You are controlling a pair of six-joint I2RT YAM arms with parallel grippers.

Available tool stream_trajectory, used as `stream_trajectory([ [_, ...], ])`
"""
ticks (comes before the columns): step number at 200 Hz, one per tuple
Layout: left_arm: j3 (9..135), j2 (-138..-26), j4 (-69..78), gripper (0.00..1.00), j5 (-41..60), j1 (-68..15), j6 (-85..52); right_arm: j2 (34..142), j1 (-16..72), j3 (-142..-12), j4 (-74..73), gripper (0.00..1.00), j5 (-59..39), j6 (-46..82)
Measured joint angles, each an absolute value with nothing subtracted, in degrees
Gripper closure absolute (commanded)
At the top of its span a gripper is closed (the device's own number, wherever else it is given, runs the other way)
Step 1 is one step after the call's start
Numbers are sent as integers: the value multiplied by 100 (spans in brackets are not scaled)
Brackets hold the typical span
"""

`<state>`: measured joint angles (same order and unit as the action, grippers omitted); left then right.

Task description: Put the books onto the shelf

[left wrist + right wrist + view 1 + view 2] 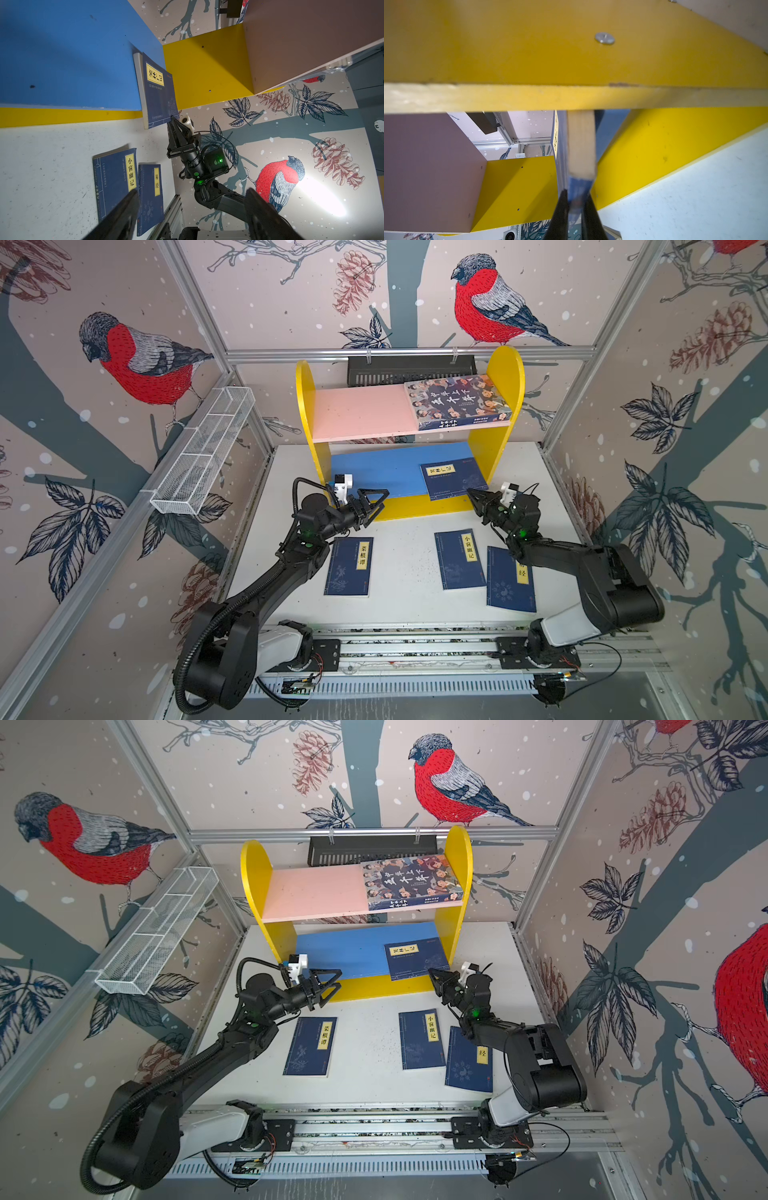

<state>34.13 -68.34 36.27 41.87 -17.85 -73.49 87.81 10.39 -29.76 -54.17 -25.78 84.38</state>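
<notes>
The shelf (505,377) stands at the back of the table. A thick cartoon-cover book (457,402) lies on its pink upper board (361,412). A thin navy book (453,481) lies on the blue lower board (374,468) and overhangs its front edge. My right gripper (473,492) is shut on that book's near corner; in the right wrist view its fingers (562,207) pinch the book's edge (579,187). My left gripper (380,504) hovers open and holds nothing in front of the shelf's left half. Three navy books (349,566) (459,558) (511,585) lie flat on the table.
A white wire basket (203,452) hangs on the left wall. A black slotted tray (386,369) hangs behind the shelf. The arms' base rail (415,647) runs along the front edge. My right forearm passes over the rightmost table book.
</notes>
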Motion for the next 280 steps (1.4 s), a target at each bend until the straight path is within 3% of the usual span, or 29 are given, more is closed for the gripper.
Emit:
stream_trajectory([
  [197, 3409, -6840, 3697, 20, 4185, -1774, -7358, 9312, 1118, -3148, -6016, 95, -2421, 8903],
  [280, 3365, -6783, 3699, 19, 4185, -1758, -7360, 9354, 1138, -3194, -6003, 88, -2467, 8997],
])
